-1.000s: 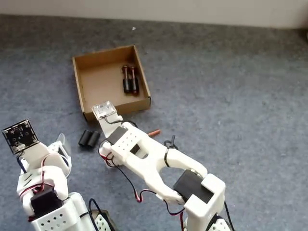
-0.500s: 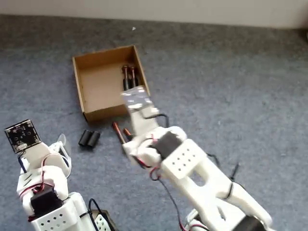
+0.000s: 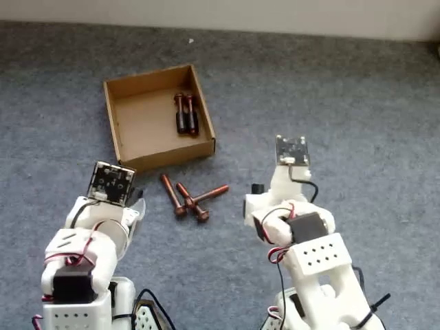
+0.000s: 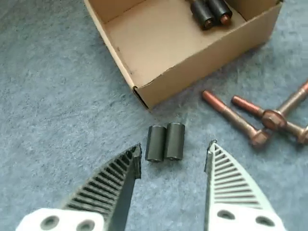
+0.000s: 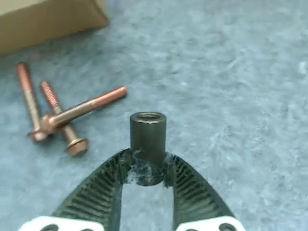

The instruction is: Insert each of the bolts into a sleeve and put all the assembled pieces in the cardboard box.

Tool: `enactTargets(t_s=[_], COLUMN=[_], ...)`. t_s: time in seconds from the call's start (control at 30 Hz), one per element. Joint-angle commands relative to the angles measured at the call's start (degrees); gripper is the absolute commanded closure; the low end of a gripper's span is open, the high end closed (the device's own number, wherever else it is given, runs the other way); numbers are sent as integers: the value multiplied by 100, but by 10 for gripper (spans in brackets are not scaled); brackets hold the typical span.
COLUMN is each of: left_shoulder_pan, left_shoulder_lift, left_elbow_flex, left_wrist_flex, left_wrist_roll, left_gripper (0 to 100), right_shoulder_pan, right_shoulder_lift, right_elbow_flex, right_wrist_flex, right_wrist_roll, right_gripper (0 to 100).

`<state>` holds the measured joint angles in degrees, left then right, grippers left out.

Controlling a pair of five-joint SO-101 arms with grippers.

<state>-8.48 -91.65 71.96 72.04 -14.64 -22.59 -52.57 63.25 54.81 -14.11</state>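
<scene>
High view: two assembled pieces [image 3: 185, 115] lie in the brown cardboard box [image 3: 141, 120], with three copper-coloured bolts [image 3: 189, 196] loose on the grey worktop [image 3: 357, 103]. Left wrist view: left jaws wide, near two black cylindrical sleeves [image 4: 165, 142]. Right wrist view: right jaws clamp a third sleeve [image 5: 147, 132]; three assemblies remain, I'd say.

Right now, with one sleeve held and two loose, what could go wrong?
The right gripper pinches its sleeve only at one end, so it may tilt or slip. The two loose sleeves lie touching below the open left gripper; closing might grab both. The bolts overlap, so lifting one could drag others.
</scene>
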Motion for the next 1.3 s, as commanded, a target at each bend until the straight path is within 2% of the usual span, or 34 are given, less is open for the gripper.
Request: enactTargets(t_s=[0.0, 0.17, 0.27, 0.5, 0.83, 1.13, 1.27], left_shoulder_pan=[136, 268, 382, 963, 1596, 1684, 1684], left_shoulder_lift=[1393, 3081, 3969, 5807, 7626, 8936, 9156], left_elbow_flex=[-1341, -2352, -2782, -3178, -3178, -3204, -3354], left_wrist_flex=[431, 695, 615, -695, -2541, -3771, -3807], left_wrist_roll=[-835, -2057, -2303, -1204, 193, 475, 448], left_gripper=[766, 766, 766, 766, 766, 772, 861], right_shoulder_pan=[233, 242, 251, 681, 708, 708, 708], right_shoulder_lift=[-171, -180, -180, -171, -180, -180, -198], right_elbow_flex=[277, 620, 646, 655, 831, 831, 831], right_wrist_flex=[-734, -1086, -1086, -1086, -1077, -1077, -1077], right_wrist_roll=[0, 0, 0, 0, 0, 0, 0], right_gripper=[994, 994, 994, 994, 994, 994, 994])
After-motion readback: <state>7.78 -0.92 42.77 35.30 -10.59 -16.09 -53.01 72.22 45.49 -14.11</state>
